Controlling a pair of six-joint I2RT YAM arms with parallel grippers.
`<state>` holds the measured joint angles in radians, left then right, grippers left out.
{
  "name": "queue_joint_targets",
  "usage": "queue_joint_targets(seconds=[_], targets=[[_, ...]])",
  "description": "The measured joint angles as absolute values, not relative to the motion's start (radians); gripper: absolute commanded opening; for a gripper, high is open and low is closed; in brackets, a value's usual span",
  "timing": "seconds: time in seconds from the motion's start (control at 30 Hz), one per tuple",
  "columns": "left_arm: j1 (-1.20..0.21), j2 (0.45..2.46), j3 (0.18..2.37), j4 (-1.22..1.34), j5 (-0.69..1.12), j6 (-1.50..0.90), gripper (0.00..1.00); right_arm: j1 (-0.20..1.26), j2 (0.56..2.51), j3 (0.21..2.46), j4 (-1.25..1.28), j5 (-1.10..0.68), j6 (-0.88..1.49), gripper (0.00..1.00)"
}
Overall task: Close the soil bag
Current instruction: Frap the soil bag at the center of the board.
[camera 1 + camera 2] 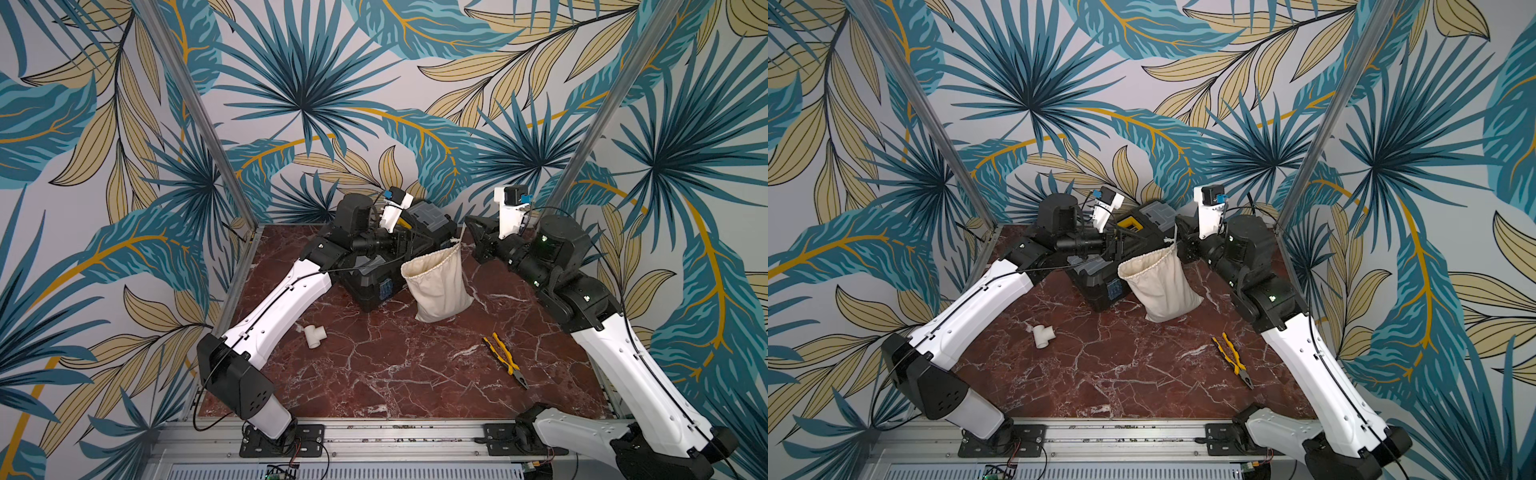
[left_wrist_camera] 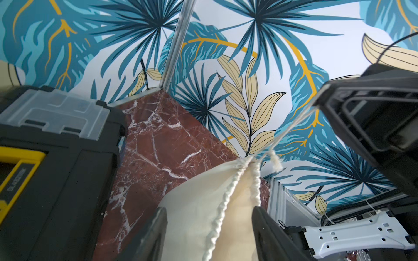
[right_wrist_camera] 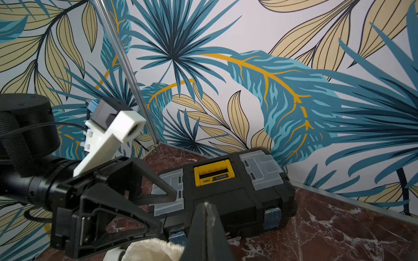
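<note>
Left tool [image 2: 210, 228] sat closest to the lens: jaws spread, one on each side of the soil bag [image 2: 194, 212], clamping nothing. Gathered hem [image 2: 228, 187] ran straight out from between them to the far corner of the mouth. From there the cord [image 2: 291, 126] went taut into the right tool [image 2: 317, 102]. Right wrist view showed its fingers [image 3: 196, 230] pressed together, clenched on that cord.

So mouth axis and cord lay on one line, left tool to right tool. Left arm was nearer the cloth, right only on the cord.

Both top views showed the bag standing on the tabletop [image 1: 395, 374], just beside the toolbox [image 1: 370, 286], mouth not yet cinched. Likely next: left pinches the hem, right pulls away along that line.

Pliers [image 1: 505, 359] and pipe tee [image 1: 314, 336] lay well apart.
</note>
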<state>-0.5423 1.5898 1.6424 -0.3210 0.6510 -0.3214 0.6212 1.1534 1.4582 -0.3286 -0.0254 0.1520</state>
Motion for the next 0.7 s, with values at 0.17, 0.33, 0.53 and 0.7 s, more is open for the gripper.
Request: queue_joint_targets(seconds=[0.17, 0.33, 0.53, 0.7], targets=[[-0.550, 1.590, 1.634, -0.220, 0.717, -0.302, 0.64, 0.621, 1.153, 1.458, -0.329, -0.031, 0.162, 0.00], [-0.574, 1.590, 1.629, -0.168, 0.766, -0.250, 0.64, 0.621, 1.154, 1.458, -0.329, -0.039, 0.176, 0.00], [-0.599, 1.590, 1.571, -0.128, 0.802, -0.187, 0.61, 0.621, 1.154, 1.457, -0.327, -0.052, 0.194, 0.00], [-0.607, 1.601, 1.555, -0.103, 0.822, -0.168, 0.59, 0.621, 1.154, 1.457, -0.327, -0.060, 0.205, 0.00]])
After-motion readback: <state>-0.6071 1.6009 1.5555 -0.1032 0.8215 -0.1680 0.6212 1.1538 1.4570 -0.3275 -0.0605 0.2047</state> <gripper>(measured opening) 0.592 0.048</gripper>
